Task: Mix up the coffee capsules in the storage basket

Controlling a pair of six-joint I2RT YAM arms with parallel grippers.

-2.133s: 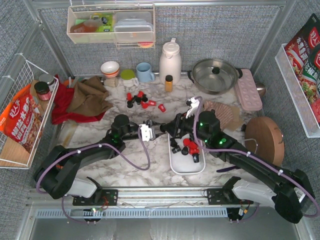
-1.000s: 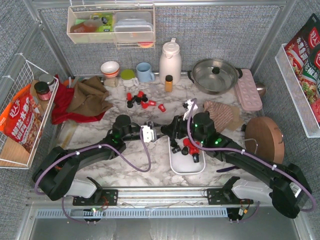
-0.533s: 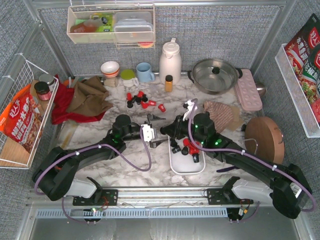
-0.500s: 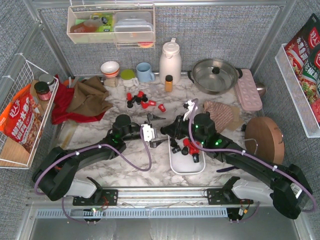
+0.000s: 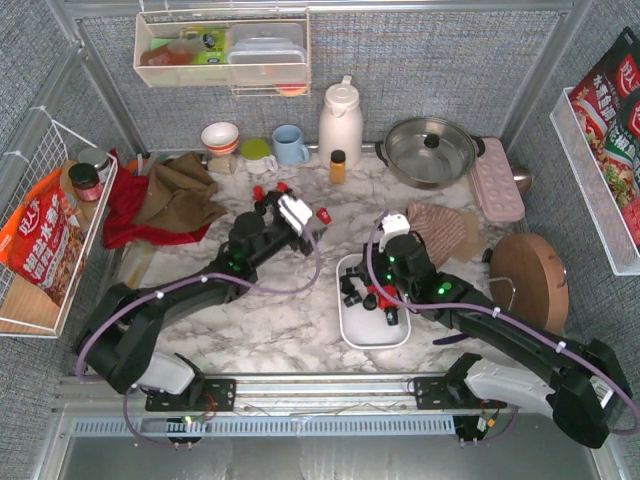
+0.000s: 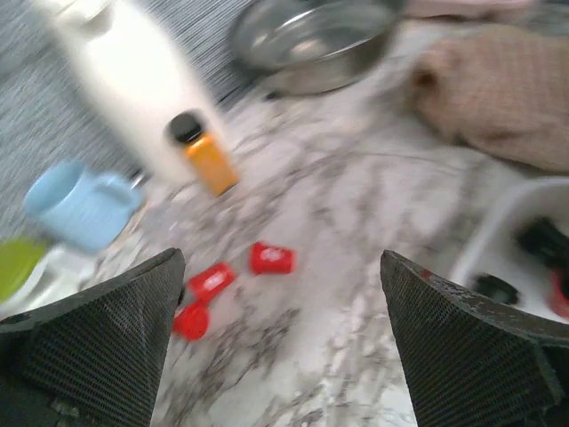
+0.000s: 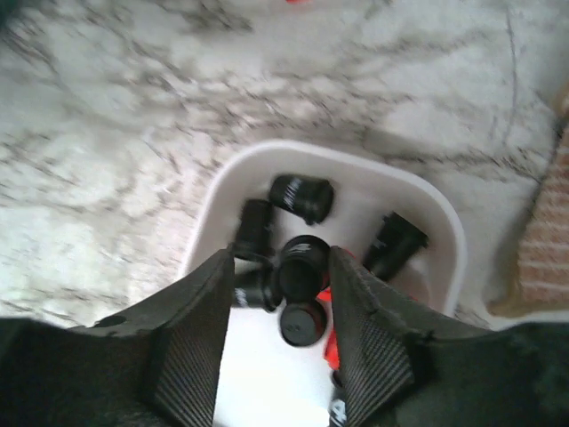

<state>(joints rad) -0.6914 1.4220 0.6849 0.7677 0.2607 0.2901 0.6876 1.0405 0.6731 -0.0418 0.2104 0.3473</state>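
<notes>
White basket sits on the tabletop, black & red capsules heaped at its far end. R gripper hangs over them, fingers astride a black one; it's not clenched. L gripper is spread wide, empty, above loose red capsules nr an amber bottle.

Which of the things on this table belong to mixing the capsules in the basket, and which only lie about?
Belong to the job: the white storage basket; the red and black coffee capsules in it; probably the loose red capsules on the marble.
Only lying about: the white jug; the blue mug; the amber bottle; the steel pot; the pink box; the brown cloth.
</notes>
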